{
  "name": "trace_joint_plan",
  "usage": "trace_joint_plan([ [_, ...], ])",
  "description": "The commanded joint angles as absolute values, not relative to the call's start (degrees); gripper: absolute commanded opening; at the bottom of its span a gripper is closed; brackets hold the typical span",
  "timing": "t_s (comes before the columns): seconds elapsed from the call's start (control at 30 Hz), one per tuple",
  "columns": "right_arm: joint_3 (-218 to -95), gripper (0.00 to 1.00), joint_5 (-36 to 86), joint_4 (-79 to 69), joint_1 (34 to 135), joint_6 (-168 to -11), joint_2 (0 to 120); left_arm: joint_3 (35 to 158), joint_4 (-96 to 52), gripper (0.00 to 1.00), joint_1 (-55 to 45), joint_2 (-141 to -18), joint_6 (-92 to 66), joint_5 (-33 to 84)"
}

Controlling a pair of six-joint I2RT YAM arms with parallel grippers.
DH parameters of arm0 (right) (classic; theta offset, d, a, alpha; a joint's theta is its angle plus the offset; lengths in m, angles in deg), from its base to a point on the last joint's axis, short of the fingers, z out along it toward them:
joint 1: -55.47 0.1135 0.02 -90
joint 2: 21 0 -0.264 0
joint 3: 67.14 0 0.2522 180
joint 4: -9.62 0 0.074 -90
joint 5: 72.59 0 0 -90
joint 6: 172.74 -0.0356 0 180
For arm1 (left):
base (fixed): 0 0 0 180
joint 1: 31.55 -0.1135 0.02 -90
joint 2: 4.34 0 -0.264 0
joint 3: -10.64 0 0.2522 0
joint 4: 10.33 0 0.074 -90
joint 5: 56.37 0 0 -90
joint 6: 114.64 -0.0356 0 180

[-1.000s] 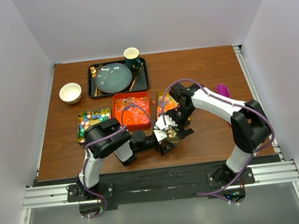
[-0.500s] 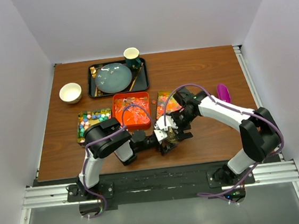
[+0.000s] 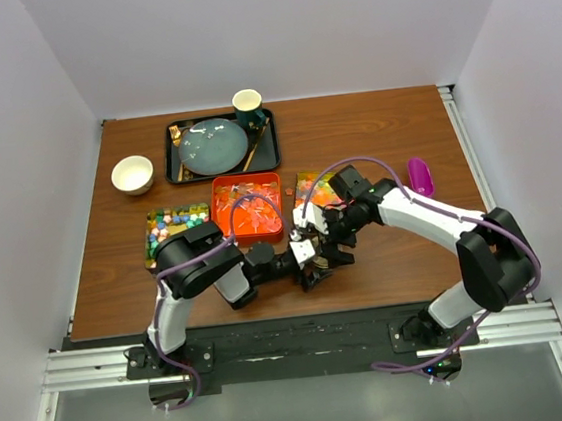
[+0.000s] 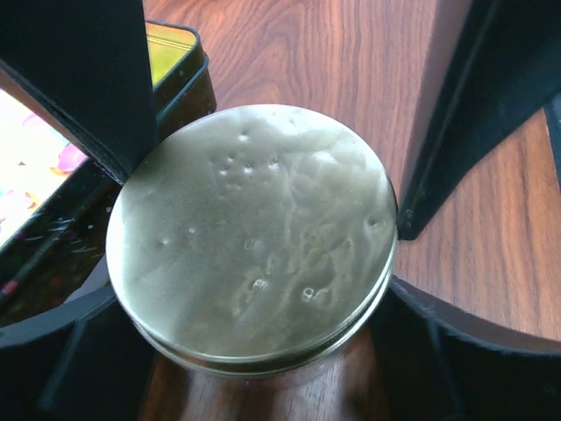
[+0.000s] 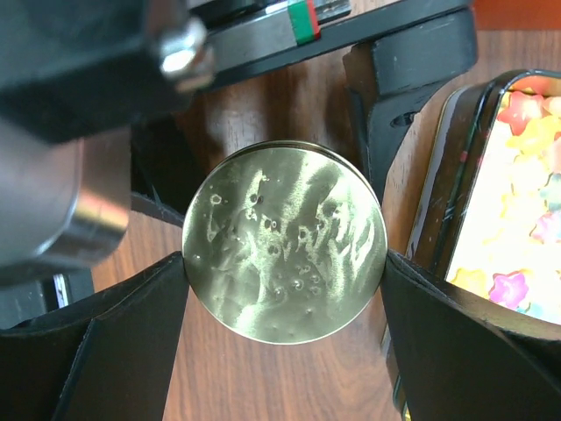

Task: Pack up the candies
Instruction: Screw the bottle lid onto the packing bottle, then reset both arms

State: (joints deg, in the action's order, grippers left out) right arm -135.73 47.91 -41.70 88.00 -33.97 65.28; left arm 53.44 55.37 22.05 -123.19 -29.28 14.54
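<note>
Candies [image 3: 172, 222] in three tins [image 3: 217, 213], gold-lidded jar [image 4: 250, 232]

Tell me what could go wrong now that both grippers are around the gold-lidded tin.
1. The left gripper and right gripper crowd one small tin; they could collide or fight each other.
2. The right fingers meet only the thin edge of the gold lid; it may slip or tilt.
3. The open candy tray sits close beside; a jerk could knock it and spill sweets.
</note>
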Motion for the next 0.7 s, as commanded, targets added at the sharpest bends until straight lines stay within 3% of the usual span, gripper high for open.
trace_joint_plan([
  [0.0, -133.6, 0.82, 41.8, -42.3, 87.7, -43.6, 68.6, 50.7, 42.5, 1.0, 21.9, -119.5, -31.4, 17.5],
  [0.1, -135.0, 0.88, 42.9, -43.8, 87.8, -42.8, 68.0, 47.6, 38.5, 1.0, 21.4, -111.0, -32.9, 16.0],
  [0.13, -135.5, 0.99, 43.2, -44.6, 87.8, -42.4, 67.9, 46.9, 36.1, 1.0, 21.2, -108.5, -33.5, 14.1],
  [0.4, -143.0, 0.99, 44.0, -53.4, 86.9, -39.2, 64.9, 45.1, 15.9, 1.0, 20.3, -86.5, -33.5, 9.6],
  [0.53, -146.5, 0.99, 41.9, -54.3, 82.0, -46.8, 62.0, 46.5, 7.7, 1.0, 19.2, -77.0, -30.2, 12.9],
  [0.67, -147.6, 0.99, 35.4, -48.7, 74.8, -60.0, 57.6, 50.9, -1.6, 1.0, 10.4, -72.1, -25.6, 15.5],
])
